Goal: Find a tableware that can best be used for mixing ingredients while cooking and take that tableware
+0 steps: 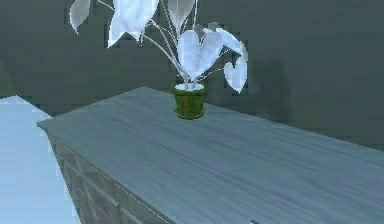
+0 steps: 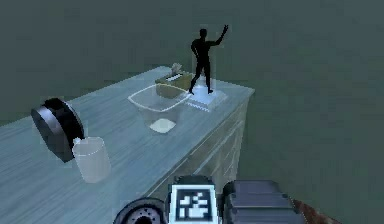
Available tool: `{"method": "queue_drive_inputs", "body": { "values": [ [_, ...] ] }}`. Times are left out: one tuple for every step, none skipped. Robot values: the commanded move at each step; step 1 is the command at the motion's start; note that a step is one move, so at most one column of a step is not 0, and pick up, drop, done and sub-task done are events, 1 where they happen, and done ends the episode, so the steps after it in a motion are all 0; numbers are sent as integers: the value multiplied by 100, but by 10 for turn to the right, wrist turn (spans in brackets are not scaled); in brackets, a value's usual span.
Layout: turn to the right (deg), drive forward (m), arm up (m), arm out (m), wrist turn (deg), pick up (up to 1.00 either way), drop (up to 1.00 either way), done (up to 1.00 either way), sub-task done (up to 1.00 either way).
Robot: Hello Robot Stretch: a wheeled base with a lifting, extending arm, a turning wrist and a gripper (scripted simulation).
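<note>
arm side view: clear bowl (image 2: pixel 158 100) sits on the tabletop (image 2: pixel 115 128), toward its right end, roughly midway between the far and near edges. there's a small pale blob low in it, can't tell if that's the bowl's base. black statue (image 2: pixel 205 55) of a figure with one arm raised stands just beside the bowl at the far right corner, upright on a white base. small box (image 2: pixel 175 73) at the far edge, behind the bowl and just beside the statue. toward the left end: dark round disc-like thing (image 2: pixel 57 128), with a clear cup (image 2: pixel 92 160) just beside it by the near edge. cup and bowl are well apart.

tool (image 2: pixel 145 212): dark body at the view's bottom edge, right of a white marker square (image 2: pixel 193 203). fingers not made out, so can't tell their state or whether it holds anything.

forward view: potted plant (image 1: pixel 189 100), green pot, pale leaves, upright near the far edge of a grey wood tabletop (image 1: pixel 230 165).
</note>
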Motion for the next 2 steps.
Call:
{"method": "queue_drive_inputs", "body": {
  "values": [
    [0,0,0,26,0,0,0,0,0],
    [0,0,0,0,450,0,0,0,0]
  ]
}}
